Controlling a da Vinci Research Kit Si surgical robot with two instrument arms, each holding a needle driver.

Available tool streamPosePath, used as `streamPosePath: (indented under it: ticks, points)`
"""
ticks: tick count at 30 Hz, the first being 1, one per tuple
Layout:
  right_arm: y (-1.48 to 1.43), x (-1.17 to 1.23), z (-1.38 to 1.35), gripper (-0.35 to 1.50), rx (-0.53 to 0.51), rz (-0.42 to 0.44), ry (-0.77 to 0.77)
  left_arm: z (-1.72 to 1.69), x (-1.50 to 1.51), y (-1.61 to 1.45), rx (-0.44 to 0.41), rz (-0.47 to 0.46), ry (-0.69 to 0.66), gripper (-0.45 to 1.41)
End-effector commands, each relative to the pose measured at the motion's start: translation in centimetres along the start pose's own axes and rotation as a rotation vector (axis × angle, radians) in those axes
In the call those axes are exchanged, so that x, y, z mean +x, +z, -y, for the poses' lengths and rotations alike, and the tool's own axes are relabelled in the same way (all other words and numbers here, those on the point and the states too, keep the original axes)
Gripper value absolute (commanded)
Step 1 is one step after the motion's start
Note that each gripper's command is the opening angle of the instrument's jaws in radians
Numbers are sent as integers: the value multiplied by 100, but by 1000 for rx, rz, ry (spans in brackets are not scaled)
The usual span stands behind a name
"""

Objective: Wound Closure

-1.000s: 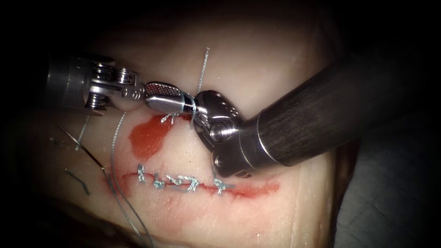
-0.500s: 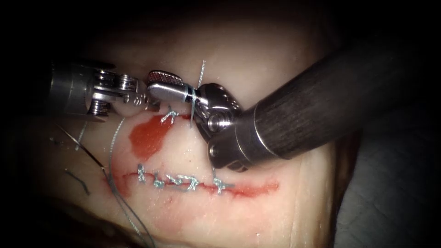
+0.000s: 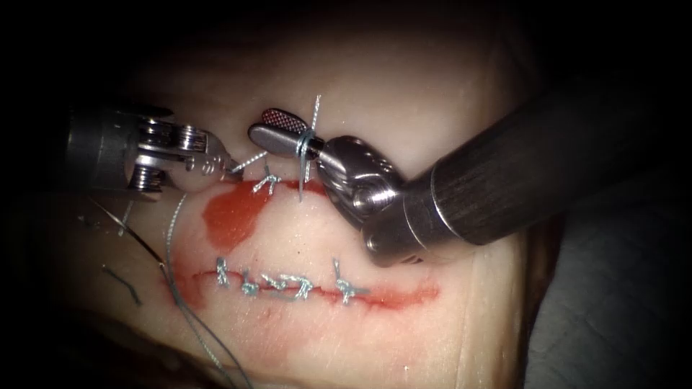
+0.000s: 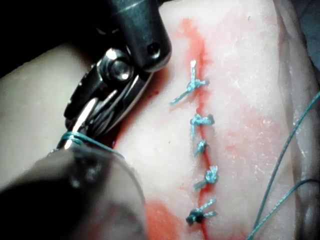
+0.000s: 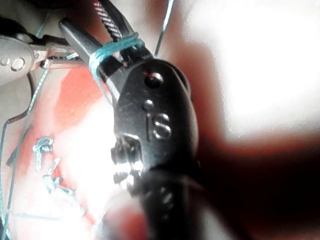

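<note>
My right tool (image 3: pixel 261 124) reaches in above the upper cut (image 3: pixel 288 186) with its jaws open, and teal thread (image 3: pixel 307 142) is wound round both jaws; a free end sticks up from the wrap. The same loop (image 5: pixel 114 49) shows in the right wrist view. My left tool (image 3: pixel 232 167) is shut on a short thread end that runs tight toward the right jaws. One stitch (image 3: pixel 265 184) sits on the upper cut. The dark curved needle (image 3: pixel 140 243) lies on the tissue left of the lower cut, held by neither tool.
Several knotted stitches (image 3: pixel 288 286) close the lower cut, seen too as a stitch row (image 4: pixel 201 146). A patch of red fluid (image 3: pixel 231 216) lies between the two cuts. Long thread (image 3: pixel 180 302) trails from the needle toward the front edge.
The two tools, overlapping a second ago, have drawn apart: the right tool pulled back to the right and up with the wrap still on its jaws, and the left tool's thread end drew tight.
</note>
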Motion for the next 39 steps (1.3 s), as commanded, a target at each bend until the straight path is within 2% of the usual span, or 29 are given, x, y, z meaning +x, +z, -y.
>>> streamPosePath:
  ticks: [1,4,12,15,17,20,28,39]
  points:
    - [8,5,-4,46,79,-1,9,-2,-6,5,-3,-2,-1,-45]
    - [7,6,-5,52,153,-18,17,2,-14,1,-4,-5,1,-45]
    - [4,15,-10,49,278,-38,53,2,-22,-17,-25,-19,-4,-45]
    - [2,17,-14,57,336,-55,53,-2,-23,-21,-45,-17,-10,-45]
    - [1,19,-17,47,389,-78,58,-5,-22,-19,-55,-21,-18,-45]
    - [-1,21,-21,42,436,-90,68,-8,-21,-14,-66,-27,-44,-45]
    - [-6,19,-22,47,510,-69,86,-11,-24,-8,-79,-40,-79,-45]
    - [-16,6,-8,47,620,-47,114,-7,-31,4,-98,-51,-92,-45]
